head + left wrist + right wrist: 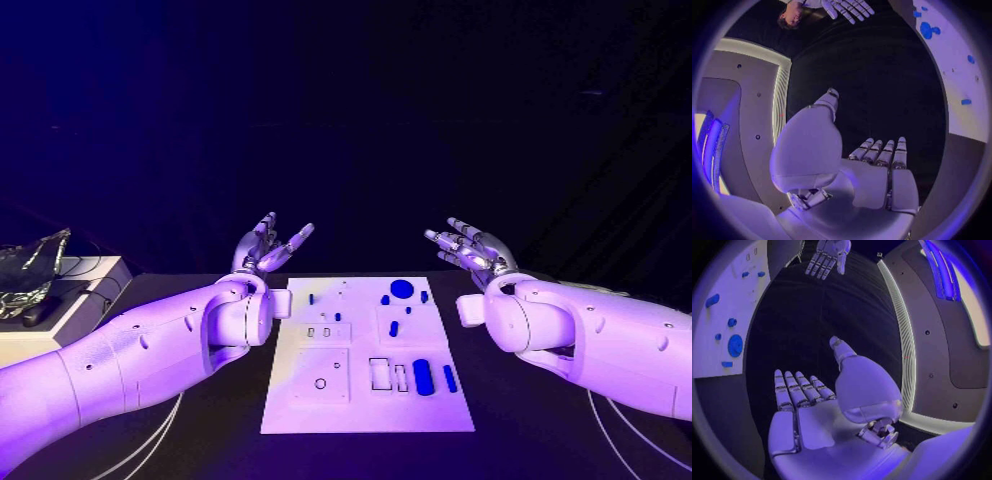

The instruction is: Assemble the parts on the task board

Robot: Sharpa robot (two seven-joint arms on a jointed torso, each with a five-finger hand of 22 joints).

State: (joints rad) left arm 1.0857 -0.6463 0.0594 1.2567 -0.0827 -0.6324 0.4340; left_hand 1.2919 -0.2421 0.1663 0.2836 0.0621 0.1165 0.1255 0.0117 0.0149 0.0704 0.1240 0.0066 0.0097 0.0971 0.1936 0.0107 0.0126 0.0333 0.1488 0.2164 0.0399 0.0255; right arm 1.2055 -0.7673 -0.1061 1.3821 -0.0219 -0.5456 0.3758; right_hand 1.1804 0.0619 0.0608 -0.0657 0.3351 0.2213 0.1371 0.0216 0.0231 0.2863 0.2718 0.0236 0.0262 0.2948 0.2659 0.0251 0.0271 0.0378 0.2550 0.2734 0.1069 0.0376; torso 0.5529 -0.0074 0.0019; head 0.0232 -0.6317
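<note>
Both hands hover past the far end of the task board point(368, 400), left hand point(268, 245) and right hand point(469, 248) empty with fingers wide. Blue parts point(402, 289) lie loose on the board mid-tabletop, so assembly looks unstarted. Next: reach down and pick one.

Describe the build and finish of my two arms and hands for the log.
Both arms are smooth, rounded white shells with bulbous wrist housings. The left hand and right hand are silver metal, with slim segmented fingers and a flat pale palm plate. Thin pale cables trail on the table beneath each arm.
</note>
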